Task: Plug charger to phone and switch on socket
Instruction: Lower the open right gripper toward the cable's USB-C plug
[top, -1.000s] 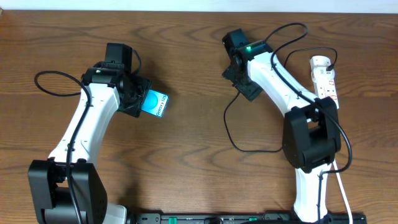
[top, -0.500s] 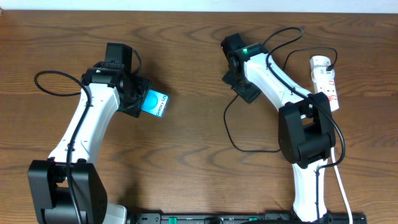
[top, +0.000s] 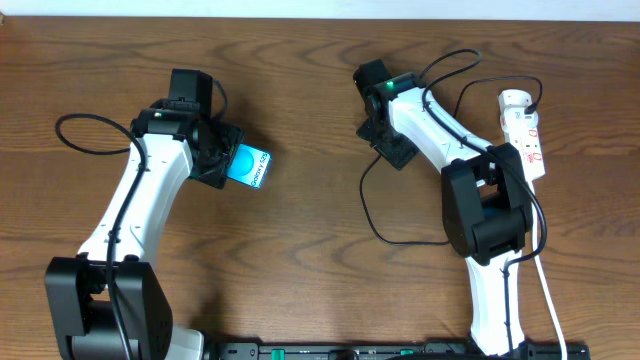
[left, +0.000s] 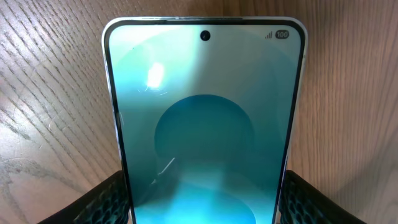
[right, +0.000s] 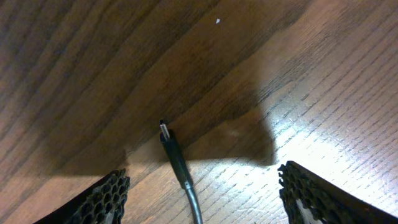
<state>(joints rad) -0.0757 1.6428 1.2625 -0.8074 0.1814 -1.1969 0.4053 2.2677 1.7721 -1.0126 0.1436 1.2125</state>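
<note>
The phone (top: 252, 166), its screen bright cyan-teal, is held up above the table at the left, and my left gripper (top: 226, 162) is shut on its lower end. In the left wrist view the phone (left: 205, 118) fills the frame, with a finger pressed against each of its long edges. The charger (top: 371, 214) loops in a thin black line across the table to the socket (top: 526, 132), a white strip at the far right. My right gripper (top: 392, 145) is open over the cable's free end. In the right wrist view the plug tip (right: 165, 134) lies on the wood between the wide-apart fingers (right: 107, 198), touching neither.
A white cord (top: 551, 300) runs from the socket down the right side, past the right arm's base. A black arm cable (top: 85, 135) curves beside the left arm. The table's far edge (top: 320, 10) meets a pale wall.
My right arm has come down a little, and its fingers have narrowed slightly. The left arm and the phone have not moved.
</note>
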